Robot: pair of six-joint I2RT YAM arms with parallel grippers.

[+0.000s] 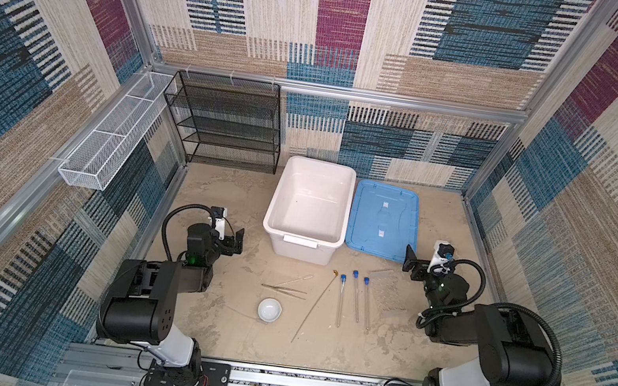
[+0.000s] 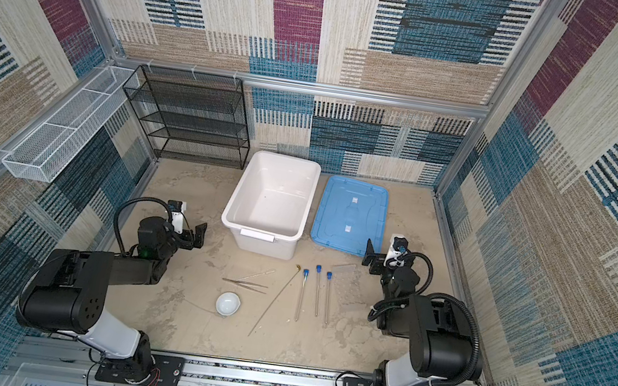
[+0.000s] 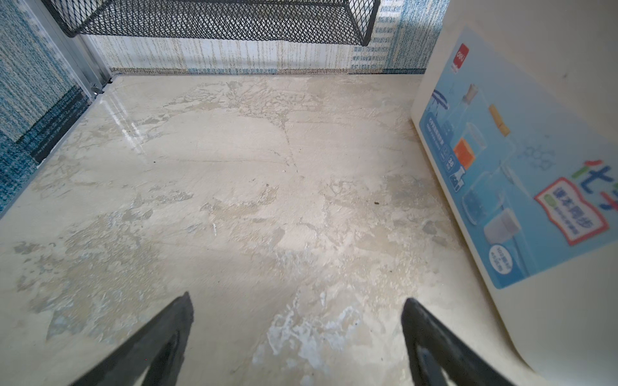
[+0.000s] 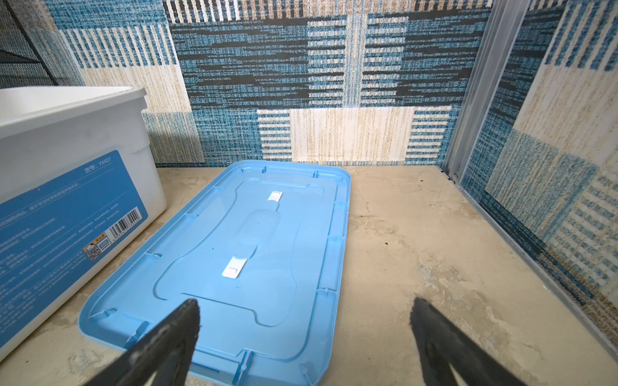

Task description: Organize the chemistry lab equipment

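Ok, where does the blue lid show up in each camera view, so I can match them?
Top view: blue lid lying flat, right of centre, beside the white tub.
Top view: same place, lid right of the tub.
Left wrist: not in it; only the tub shows.
Right wrist: lid fills the middle, tub next to it.
Shared landmark: the white tub.

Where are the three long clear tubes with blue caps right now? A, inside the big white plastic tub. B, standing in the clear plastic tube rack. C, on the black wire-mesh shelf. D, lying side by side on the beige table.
D: in a top view the three long clear blue-capped tubes lie side by side on the beige table, next to the clear plastic tube rack.
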